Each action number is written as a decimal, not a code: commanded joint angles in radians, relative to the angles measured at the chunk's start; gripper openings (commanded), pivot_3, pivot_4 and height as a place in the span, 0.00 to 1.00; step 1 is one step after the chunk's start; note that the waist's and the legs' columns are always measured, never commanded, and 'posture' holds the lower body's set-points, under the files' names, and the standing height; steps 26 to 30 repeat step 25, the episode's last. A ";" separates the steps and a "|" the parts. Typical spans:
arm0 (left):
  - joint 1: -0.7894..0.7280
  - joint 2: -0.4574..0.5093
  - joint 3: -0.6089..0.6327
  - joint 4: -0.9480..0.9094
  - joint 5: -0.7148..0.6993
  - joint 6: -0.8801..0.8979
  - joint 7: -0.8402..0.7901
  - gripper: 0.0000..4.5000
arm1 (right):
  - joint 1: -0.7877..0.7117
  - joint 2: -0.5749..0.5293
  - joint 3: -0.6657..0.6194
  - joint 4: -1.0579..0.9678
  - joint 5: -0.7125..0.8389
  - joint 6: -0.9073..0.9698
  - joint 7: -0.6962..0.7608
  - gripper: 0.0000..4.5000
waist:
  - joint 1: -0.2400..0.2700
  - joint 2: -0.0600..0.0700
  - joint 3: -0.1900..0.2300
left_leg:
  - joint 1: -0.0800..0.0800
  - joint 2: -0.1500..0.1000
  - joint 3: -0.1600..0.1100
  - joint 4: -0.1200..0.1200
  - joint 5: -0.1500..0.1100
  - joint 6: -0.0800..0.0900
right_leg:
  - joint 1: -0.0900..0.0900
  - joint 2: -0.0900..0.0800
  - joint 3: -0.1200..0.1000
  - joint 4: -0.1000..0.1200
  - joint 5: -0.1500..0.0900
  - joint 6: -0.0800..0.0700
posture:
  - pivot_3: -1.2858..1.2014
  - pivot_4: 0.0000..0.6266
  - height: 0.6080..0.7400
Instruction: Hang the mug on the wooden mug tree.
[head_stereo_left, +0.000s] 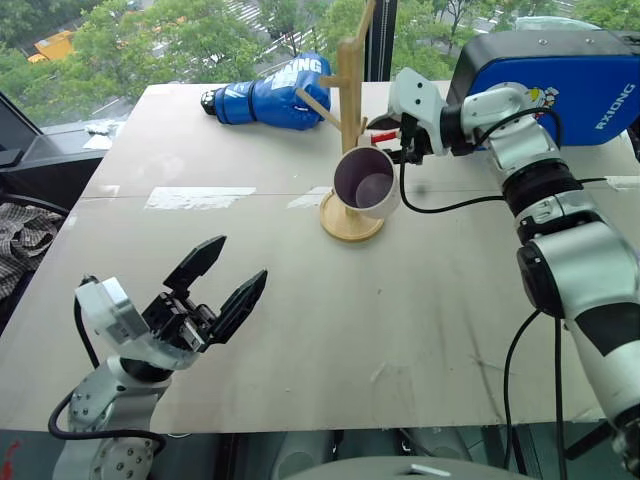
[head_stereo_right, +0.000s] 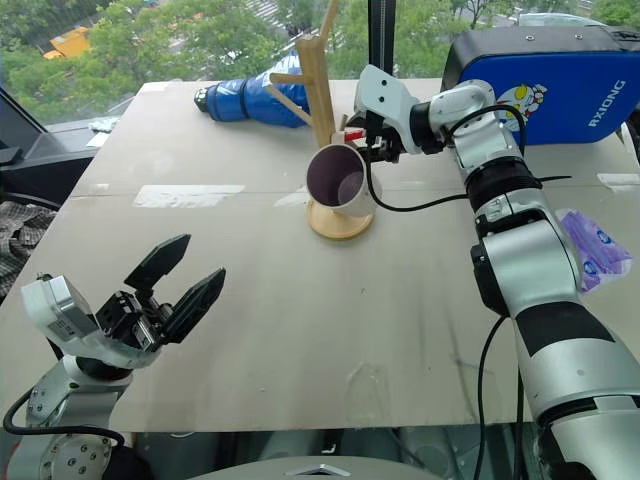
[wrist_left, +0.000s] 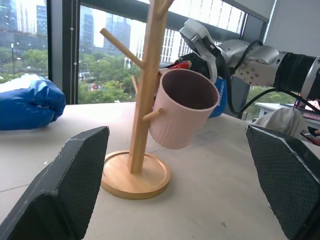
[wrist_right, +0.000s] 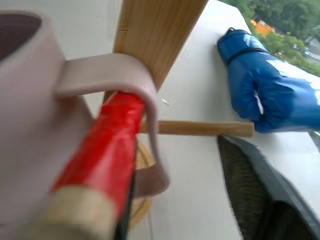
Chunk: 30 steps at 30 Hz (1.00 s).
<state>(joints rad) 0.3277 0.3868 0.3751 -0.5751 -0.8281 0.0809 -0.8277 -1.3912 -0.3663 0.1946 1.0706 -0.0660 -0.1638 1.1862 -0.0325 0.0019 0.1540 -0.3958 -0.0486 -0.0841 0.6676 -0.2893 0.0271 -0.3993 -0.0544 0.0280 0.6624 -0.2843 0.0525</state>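
Text read | "PXIONG", white letters, on blue box (head_stereo_left: 560, 85), upper right | "BOXING" on blue boxing glove (head_stereo_left: 275, 95), upper centre-left

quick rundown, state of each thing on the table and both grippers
mug: hanging by its handle on the red-tipped peg, tilted, mouth towards the camera
wooden mug tree: upright on its round base
right gripper: beside the mug's handle, fingers apart, not gripping it
left gripper: open, holding nothing, raised over the near table
blue boxing glove: lying on its side at the far edge
purple packet: lying flat by the right arm
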 joint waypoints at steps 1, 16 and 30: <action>-0.016 0.012 -0.043 -0.004 0.016 0.023 0.015 1.00 | 0.084 -0.110 -0.079 -0.181 0.067 0.019 0.038 0.60 | 0.012 0.000 0.000 | 0.000 0.000 0.000 0.000 0.000 0.000 | 0.000 0.000 0.000 0.000 0.000 0.000 | 0.52 0.24 1.00; -0.116 0.187 -0.114 0.183 0.134 0.172 -0.014 1.00 | 1.196 -0.323 -0.555 -1.455 0.425 0.645 -0.181 0.89 | 0.041 -0.005 -0.005 | -0.001 0.001 -0.007 -0.001 0.000 0.000 | 0.001 0.002 -0.002 0.000 0.000 0.000 | 0.52 0.24 1.00; -0.127 0.228 -0.120 0.262 0.161 0.164 -0.099 1.00 | 1.562 -0.247 -0.649 -1.584 0.418 0.598 -0.338 0.97 | 0.038 -0.003 -0.004 | 0.015 -0.001 -0.003 -0.001 -0.003 0.004 | 0.015 0.000 0.003 0.001 0.001 0.000 | 0.52 0.24 1.00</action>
